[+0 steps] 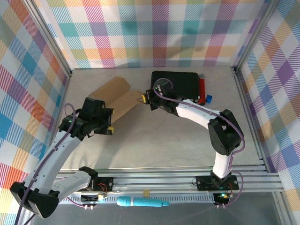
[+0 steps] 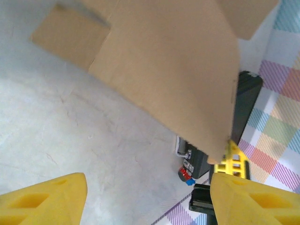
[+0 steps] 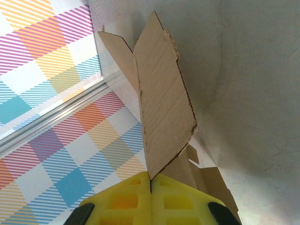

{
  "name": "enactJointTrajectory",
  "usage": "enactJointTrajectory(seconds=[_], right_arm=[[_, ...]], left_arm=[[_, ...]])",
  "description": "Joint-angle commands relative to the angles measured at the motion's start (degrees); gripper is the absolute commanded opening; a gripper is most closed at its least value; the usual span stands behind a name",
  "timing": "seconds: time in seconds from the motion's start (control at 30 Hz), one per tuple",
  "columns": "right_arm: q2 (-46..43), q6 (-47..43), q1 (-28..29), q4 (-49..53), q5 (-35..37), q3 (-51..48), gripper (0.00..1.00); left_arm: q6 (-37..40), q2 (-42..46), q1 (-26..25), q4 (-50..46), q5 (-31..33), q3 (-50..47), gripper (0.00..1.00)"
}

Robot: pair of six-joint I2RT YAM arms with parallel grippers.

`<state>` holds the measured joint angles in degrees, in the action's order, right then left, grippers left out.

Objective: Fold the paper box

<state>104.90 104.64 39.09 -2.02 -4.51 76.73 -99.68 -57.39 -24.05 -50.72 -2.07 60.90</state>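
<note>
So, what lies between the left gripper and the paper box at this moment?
Only bare grey table lies there. In the left wrist view, the open left gripper faces the paper box with nothing in the gap.

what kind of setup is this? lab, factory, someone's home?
Most likely a lab robot cell built for recording, not a home or factory: plaid-printed walls on an aluminium frame, a grey table, and props on it such as a paper box and a black case.

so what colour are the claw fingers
Yellow. The right wrist view shows it best, with the fingers pinched on the box.
</note>
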Motion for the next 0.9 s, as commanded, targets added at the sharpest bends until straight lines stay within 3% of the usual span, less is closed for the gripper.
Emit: enactJointTrajectory(seconds=[0.0,0.1,0.3,0.47,0.6,0.77,0.87], right_arm=[[-1.00,1.84,0.27,0.93,-0.06,1.28,0.00],[-1.76,2.57,0.26,0.55,0.03,0.38,0.00],[-2.85,3.29,0.26,-0.05,-0.23,-0.79,0.00],[-3.82,3.86,0.28,-0.14,-0.03,-1.45,0.00],[-4.15,4.12,0.26,-0.14,-0.56,-1.75,0.00],[-4.72,3.35,0.15,1.69,-1.67,-1.02,0.00],[-5.32,0.65,-0.05,5.66,-2.21,0.90,0.00]], left_arm=[[-12.68,-0.90,-2.04,6.11,1.24,-2.01,0.73],[-15.41,-3.05,-2.63,12.52,2.19,-4.07,0.73],[-16.69,-7.85,-3.46,16.53,4.33,-3.93,0.73],[-16.64,-9.48,-3.45,20.74,7.70,-6.71,0.66],[-16.01,-9.31,-3.46,21.54,10.59,-8.23,0.47],[-14.12,-8.61,-3.04,21.13,13.13,-7.93,0.01],[-12.03,-8.04,-2.59,18.14,13.38,-5.56,0.00]])
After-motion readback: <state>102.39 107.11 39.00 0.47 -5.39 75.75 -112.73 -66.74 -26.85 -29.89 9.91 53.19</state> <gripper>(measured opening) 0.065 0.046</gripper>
